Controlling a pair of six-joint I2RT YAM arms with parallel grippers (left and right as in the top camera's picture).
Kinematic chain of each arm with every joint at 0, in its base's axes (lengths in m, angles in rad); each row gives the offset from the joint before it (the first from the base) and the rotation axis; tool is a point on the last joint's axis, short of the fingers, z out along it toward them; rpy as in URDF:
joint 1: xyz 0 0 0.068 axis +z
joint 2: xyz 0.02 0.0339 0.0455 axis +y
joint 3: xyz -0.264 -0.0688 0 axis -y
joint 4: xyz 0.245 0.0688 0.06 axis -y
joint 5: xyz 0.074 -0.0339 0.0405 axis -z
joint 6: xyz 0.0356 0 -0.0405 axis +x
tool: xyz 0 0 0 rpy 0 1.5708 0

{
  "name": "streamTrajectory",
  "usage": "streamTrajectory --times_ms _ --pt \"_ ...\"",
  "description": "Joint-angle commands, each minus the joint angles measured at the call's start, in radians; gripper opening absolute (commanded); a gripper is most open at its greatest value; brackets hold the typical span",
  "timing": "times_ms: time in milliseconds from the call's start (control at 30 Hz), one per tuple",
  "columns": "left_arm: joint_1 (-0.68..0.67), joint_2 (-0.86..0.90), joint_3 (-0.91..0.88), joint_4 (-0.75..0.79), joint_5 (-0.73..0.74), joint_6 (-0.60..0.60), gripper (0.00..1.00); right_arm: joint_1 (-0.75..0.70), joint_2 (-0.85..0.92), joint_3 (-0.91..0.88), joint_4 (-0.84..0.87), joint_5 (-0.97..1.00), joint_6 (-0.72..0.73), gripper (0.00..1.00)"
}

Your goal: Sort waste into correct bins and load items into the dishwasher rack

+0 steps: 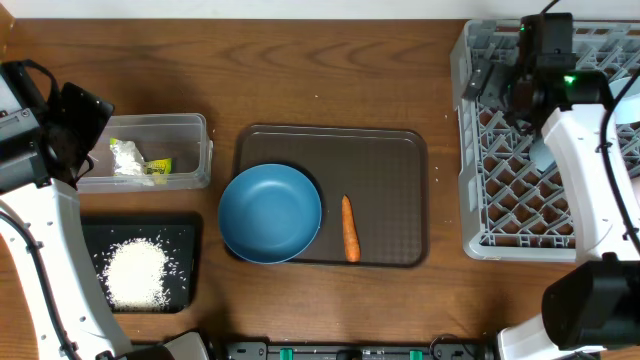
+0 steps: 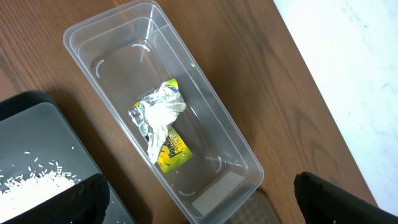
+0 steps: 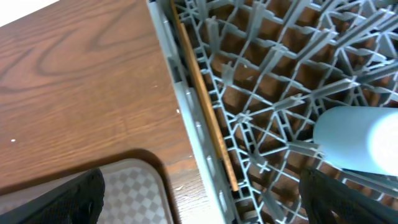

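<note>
Clear tub is the thing the next move turns on, I judge; carrot is loose waste, not yet binned.

Overhead: carrot lies on the brown serving tray (image 1: 390,180), just beside the dark-blue bowl (image 1: 270,213), not touching. Long axis runs away from the robot, far end leaning slightly left. Thick end too small to tell. Right gripper (image 1: 490,88) hangs over the left edge of the dishwasher rack (image 1: 468,180), so the carrot lies to its left and nearer the robot. Left gripper (image 1: 88,135) hangs over the left end of the clear tub (image 1: 195,125), with the carrot well off to its right. Right arm looks nearer. The black tray (image 1: 180,240) with rice (image 1: 135,272) sits on the left arm's side. Wrapper (image 1: 135,162) is already in the tub.

Left wrist: left gripper (image 2: 202,208) stands wide, nothing between the fingers (image 2: 93,202). Clear tub (image 2: 118,68) below runs diagonally, wrapper (image 2: 163,124) mid-floor. Black tray (image 2: 37,130) just beside it, rice (image 2: 31,183) inside. Carrot out of view.

Right wrist: right gripper (image 3: 199,208) stands wide and empty, fingers (image 3: 62,199) at the bottom corners. Dishwasher rack (image 3: 273,81) below. Chopstick (image 3: 205,106) lies along its left wall. Pale-blue vessel (image 3: 360,140) sits on the lattice, cup or bowl unclear. Corner of the brown serving tray (image 3: 124,193) shows on the worktop (image 3: 81,81). Carrot out of view.
</note>
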Motion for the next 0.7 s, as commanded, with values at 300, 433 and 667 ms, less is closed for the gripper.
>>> streamTrajectory --times_ms 300,433,667 --pt "-0.063 0.0 -0.011 -0.409 0.52 0.256 0.99 -0.005 -0.005 0.021 -0.004 0.009 0.009 0.99" --pt "-0.207 0.0 -0.011 -0.475 0.534 0.338 0.98 -0.005 -0.005 0.021 -0.003 0.01 0.009 0.99" --pt "-0.561 0.0 -0.011 -0.422 0.332 0.244 0.98 -0.005 -0.005 0.021 -0.004 0.009 0.008 0.99"
